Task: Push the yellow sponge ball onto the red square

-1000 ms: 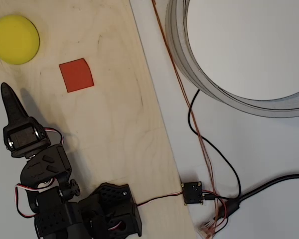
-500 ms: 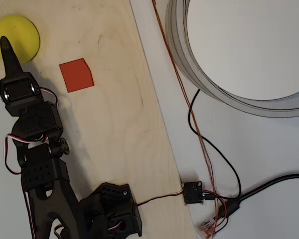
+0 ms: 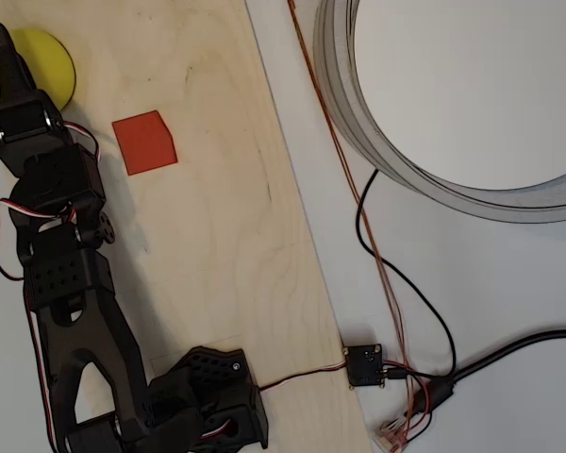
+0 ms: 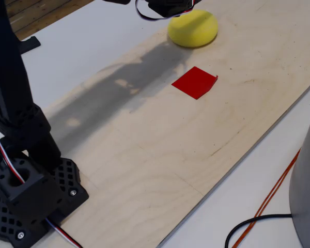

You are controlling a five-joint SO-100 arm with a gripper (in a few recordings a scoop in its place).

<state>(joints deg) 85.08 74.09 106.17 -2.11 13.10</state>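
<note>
The yellow sponge ball [image 3: 47, 68] lies at the top left corner of the wooden board, and its left part is hidden by my gripper [image 3: 1, 40]. The gripper's fingers are partly open, but from above they look like one black point that reaches over the ball's left side from below. Whether it touches the ball I cannot tell. The red square [image 3: 144, 142] lies flat on the board, to the right of and below the ball, apart from it. In the fixed view the ball [image 4: 194, 28] sits behind the red square [image 4: 195, 82], with the arm's wrist [image 4: 165, 6] right above the ball at the top edge.
The wooden board [image 3: 236, 236] ends in a slanted right edge. A large white round tub [image 3: 434, 104] stands on the white table to its right. Orange and black cables [image 3: 377, 255] run down to a small black module [image 3: 363, 365]. The arm's base [image 3: 208, 396] stands at the board's lower left.
The arm has stretched upward in the overhead view. The gripper's tip went from below the ball to over its left side. Ball and red square have stayed in place.
</note>
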